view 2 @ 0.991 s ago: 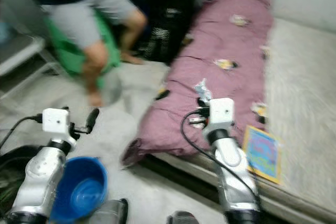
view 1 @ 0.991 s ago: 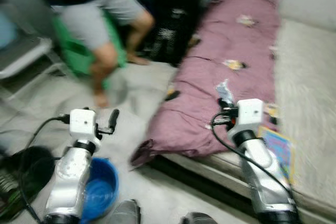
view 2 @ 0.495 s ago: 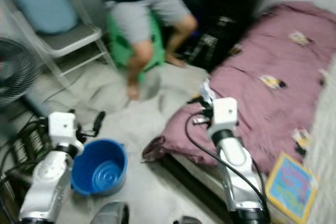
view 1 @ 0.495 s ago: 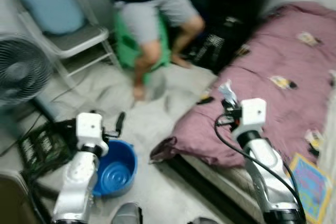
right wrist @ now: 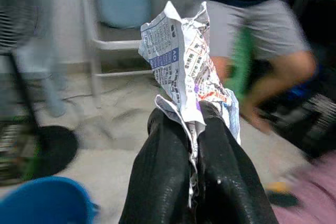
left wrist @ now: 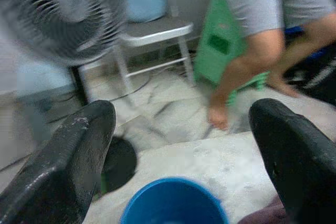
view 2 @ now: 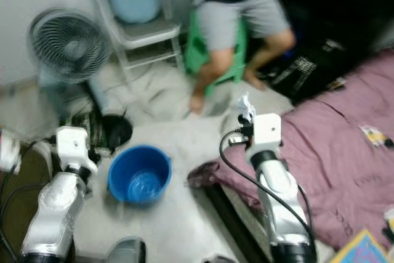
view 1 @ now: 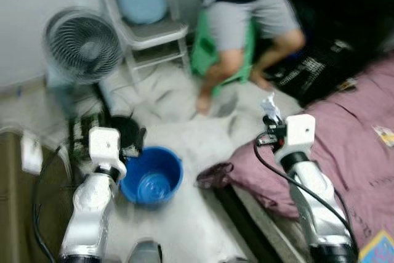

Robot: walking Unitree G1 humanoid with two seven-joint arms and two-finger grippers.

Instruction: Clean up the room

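Your right hand (right wrist: 195, 129) is clenched on a crumpled printed paper (right wrist: 184, 61), pinching its lower end between both fingers (right wrist: 163, 166) so that most of the sheet stands free above the tips. The paper looks light and soft; it will crush, not resist, and a loose pinch could let it slide out, so keep the grip where the folds bunch thickest, down by the fingertips. Below and off to the left of that hand sits the blue bucket (view 1: 151, 177) on the floor, which looks like the likely place for the scrap; expect it to flutter when dropped, so bring the hand low over the rim first. Your left hand (left wrist: 184, 145) hangs released, fingers wide apart and holding nothing, with the bucket just below it. Ahead of both hands a person (view 1: 246, 10) sits on a green stool (view 1: 206, 53), beside a chair (view 1: 154, 29) and a fan (view 1: 83, 44); the purple bedding (view 1: 345, 146) lies under your right arm
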